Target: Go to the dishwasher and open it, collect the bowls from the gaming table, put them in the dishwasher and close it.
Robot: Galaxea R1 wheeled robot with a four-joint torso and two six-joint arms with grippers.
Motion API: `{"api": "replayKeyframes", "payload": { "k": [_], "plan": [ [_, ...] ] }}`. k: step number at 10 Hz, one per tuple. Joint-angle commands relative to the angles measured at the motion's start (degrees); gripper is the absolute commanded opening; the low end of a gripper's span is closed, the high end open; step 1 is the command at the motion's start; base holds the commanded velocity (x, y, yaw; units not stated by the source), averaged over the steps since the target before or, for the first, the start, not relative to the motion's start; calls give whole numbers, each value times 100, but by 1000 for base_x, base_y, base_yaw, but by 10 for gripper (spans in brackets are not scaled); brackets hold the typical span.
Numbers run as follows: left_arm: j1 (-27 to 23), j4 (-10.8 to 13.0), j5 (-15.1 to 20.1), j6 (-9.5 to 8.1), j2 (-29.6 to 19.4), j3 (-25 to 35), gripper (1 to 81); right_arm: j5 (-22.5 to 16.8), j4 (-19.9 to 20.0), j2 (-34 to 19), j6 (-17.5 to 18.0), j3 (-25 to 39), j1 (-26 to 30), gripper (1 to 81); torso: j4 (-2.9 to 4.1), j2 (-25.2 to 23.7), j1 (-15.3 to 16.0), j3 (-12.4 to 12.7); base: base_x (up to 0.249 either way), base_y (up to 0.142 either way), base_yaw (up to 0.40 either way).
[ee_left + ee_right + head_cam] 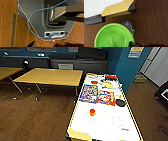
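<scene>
On the gaming table [105, 122] lie one black bowl [120, 102], one orange cup [92, 112] and two game sheets [88, 93] — the right gripper [132, 44] pinches one lime-green bowl [114, 36] just off its corner.

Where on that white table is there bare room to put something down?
The near half of the gaming table is mostly bare, between the small orange cup and the near edge. Further along it is crowded: board-game sheets, a black bowl at the right edge and small items beyond.
</scene>
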Motion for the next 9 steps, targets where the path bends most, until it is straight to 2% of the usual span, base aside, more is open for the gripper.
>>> {"api": "replayKeyframes", "payload": {
  "k": [1, 2, 4, 5, 6, 7, 9],
  "plan": [
    [-33, 23, 398, -14, -800, 1296, 811, 1701, 800, 204, -1358, -170, -2090, 10, 0, 0, 0, 0, 0, 0, 0],
    [-33, 23, 390, -14, -1178, 1841, 811, 1940, 605, 525, -1367, -428, -2574, 10, 0, 0, 0, 0, 0, 0, 0],
    [-51, 15, 235, -14, -2348, 3465, 811, 3163, 238, 1198, -1376, -1100, -3530, 10, 0, 0, -2, 0, 0, 0, 0],
    [-51, 23, 3, -5, -2725, 3951, 811, 3382, 139, 1386, -1376, -1342, -3795, 10, 0, 0, -2, 0, 0, 0, 0],
    [-68, 23, -155, -5, -3144, 4422, 811, 3443, 104, 1614, -1367, -1570, -3971, 10, 0, 0, -2, 0, 0, 0, 0],
    [-104, 23, -173, -14, -3463, 4768, 811, 3531, 86, 1834, -1367, -1729, -4227, 10, 0, 0, -2, 0, 0, 0, 0],
    [-147, 23, -383, -14, -4033, 5407, 811, 4163, 86, 2245, -1358, -2149, -4623, 10, 0, -2, -2, 2, 0, 0, 0]
  ]
}}
